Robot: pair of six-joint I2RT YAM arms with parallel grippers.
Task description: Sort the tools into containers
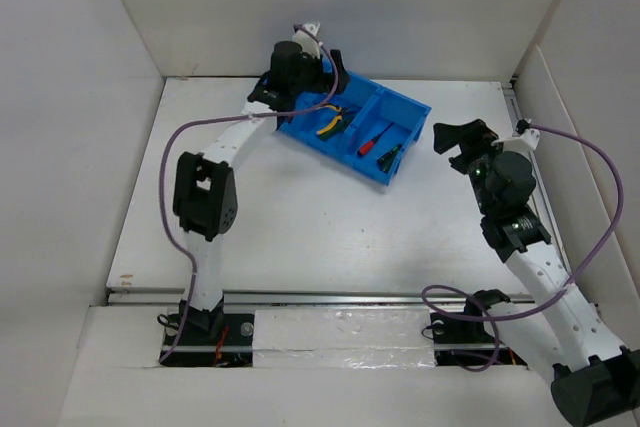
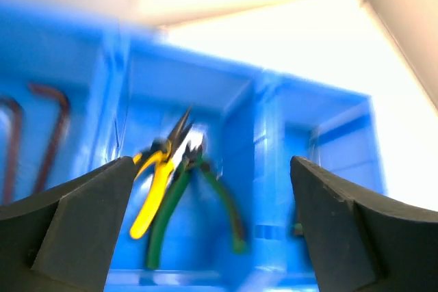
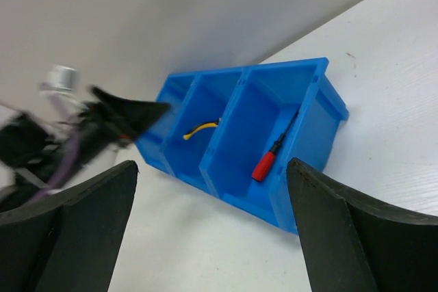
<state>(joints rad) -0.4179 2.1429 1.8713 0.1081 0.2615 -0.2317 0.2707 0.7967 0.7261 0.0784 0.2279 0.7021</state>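
Noting a flat, matte white table (image 1: pixel 330 247) under everything. Finding the bright blue bin (image 1: pixel 408 112) sitting on it: a smooth hard-plastic rectangle with upright walls and two dividers, making three compartments in a row. Running its long axis slantwise across the top view, with the left end lying farther from the arm bases and the right end nearer.

Hanging the left gripper (image 2: pixel 212 163) over the bin's left end, with black wedge-shaped fingers (image 2: pixel 82 223) standing wide apart and gripping nothing. Holding the right gripper (image 3: pixel 212 164) off the bin's right end, apart from it, with its dark fingers likewise spreading wide around nothing.

Finding, in the bin's middle compartment, yellow-handled pliers (image 2: pixel 154 193) and green-handled pliers (image 2: pixel 164 227) touching and partly crossing. Lying with long axes across the bin, dark pointed noses aiming upward in the left wrist view and curved glossy grips downward.

Seeing, in the bin's right compartment, a red-handled screwdriver (image 3: pixel 263 166) lying nearer the divider, with a thin dark shaft slanting across the bin away from the stubby rounded handle. Spotting a green-handled screwdriver (image 1: pixel 390 155) just beside it, too small for telling its heading.

Making out, in the bin's left compartment, two dark L-shaped hex keys (image 2: pixel 58 128), blurred. Lying with long legs parallel to the pliers and short bends uppermost in the left wrist view.
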